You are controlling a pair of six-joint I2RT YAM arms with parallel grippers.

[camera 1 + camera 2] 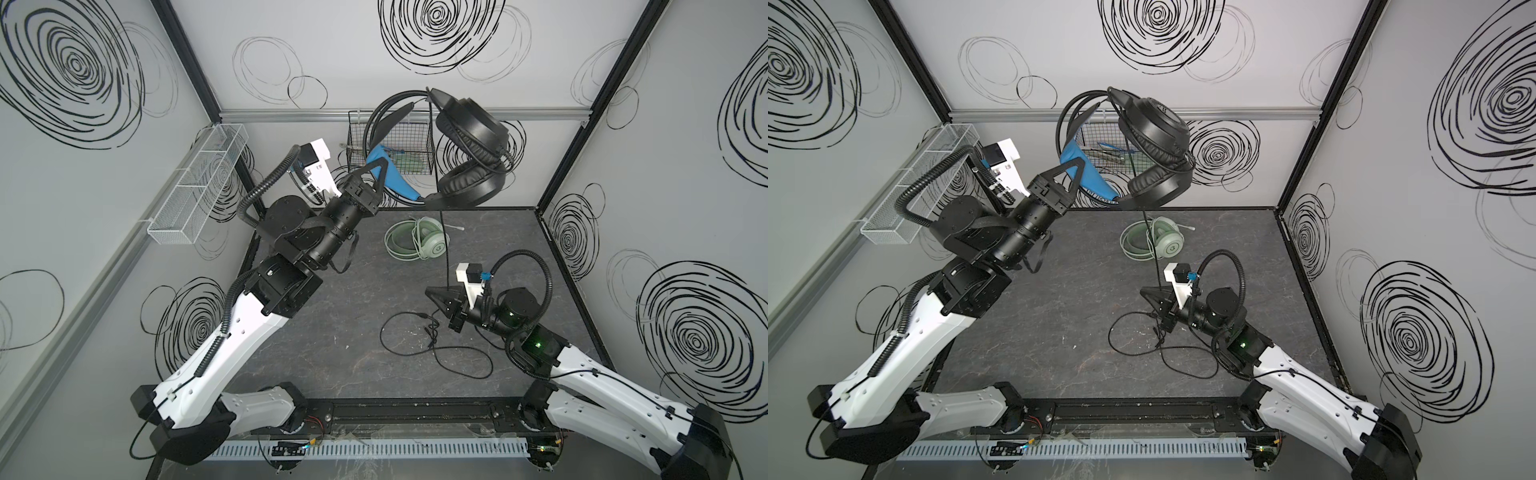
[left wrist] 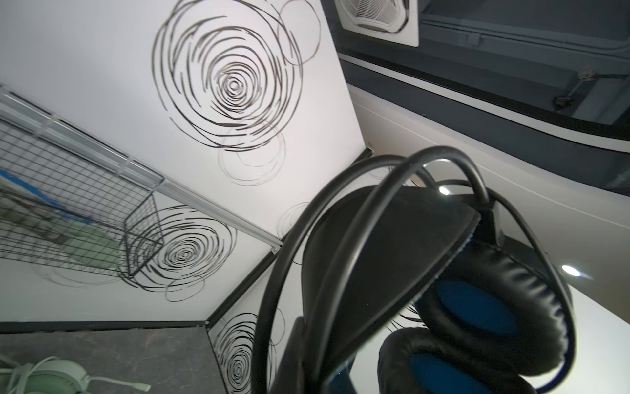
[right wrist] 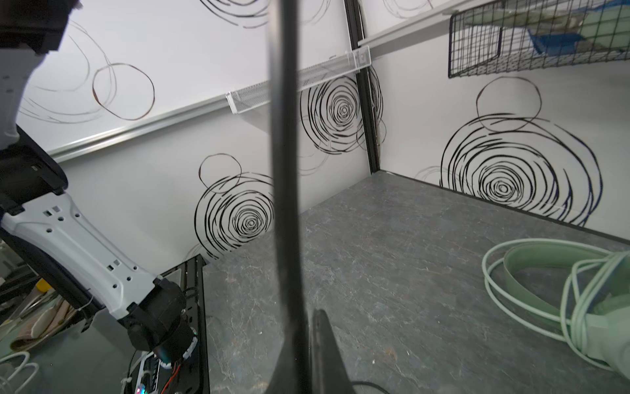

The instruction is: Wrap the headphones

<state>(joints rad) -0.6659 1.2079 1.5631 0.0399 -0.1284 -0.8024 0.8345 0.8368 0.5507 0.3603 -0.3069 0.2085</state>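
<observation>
Left hand clenched on blue padding of black over-ear headset, raised upper centre of frame. Right hand pinches its thin black cord, lower right of centre. Judged best: hold cord taut, loop evenly round earcups, feeding slack off dark surface.

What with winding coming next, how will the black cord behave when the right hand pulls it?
Probably floppy: the black cord hangs straight only between the black headphones and the right hand, while its slack lies in loose loops on the table. Thin and smooth-looking, it may slip through the shut hand.
</observation>
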